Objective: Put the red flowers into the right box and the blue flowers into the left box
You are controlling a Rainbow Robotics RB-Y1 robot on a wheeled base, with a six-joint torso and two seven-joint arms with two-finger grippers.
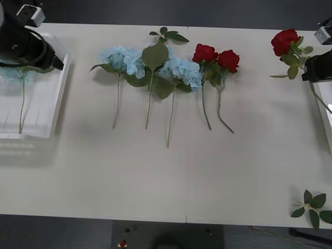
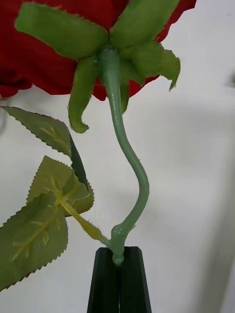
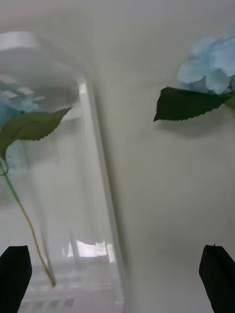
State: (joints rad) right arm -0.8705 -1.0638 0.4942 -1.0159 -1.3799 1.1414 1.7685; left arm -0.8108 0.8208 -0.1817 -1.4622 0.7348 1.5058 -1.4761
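At the far left my left tool (image 3: 117, 274) hangs over the left box (image 1: 57, 98), its black fingers (image 3: 14, 274) spread wide with nothing between them. One of the blue flowers (image 1: 13, 72) lies in that box, its thin stem running down the white floor. Moving right along the bench (image 1: 171, 176), three more blue flowers (image 1: 124, 59) lie in a row with big green leaves among them, stems pointing toward me. Just beside them rest two of the red flowers (image 1: 217, 58), blooms touching. Farther right, my right tool (image 2: 118, 279) is pressed together on the stem of the third red rose (image 1: 284, 41), pinching it and holding the bloom above the bench near the right box (image 1: 327, 109) at the edge. A loose leaf sprig (image 1: 313, 205) lies at the bench's near right corner.
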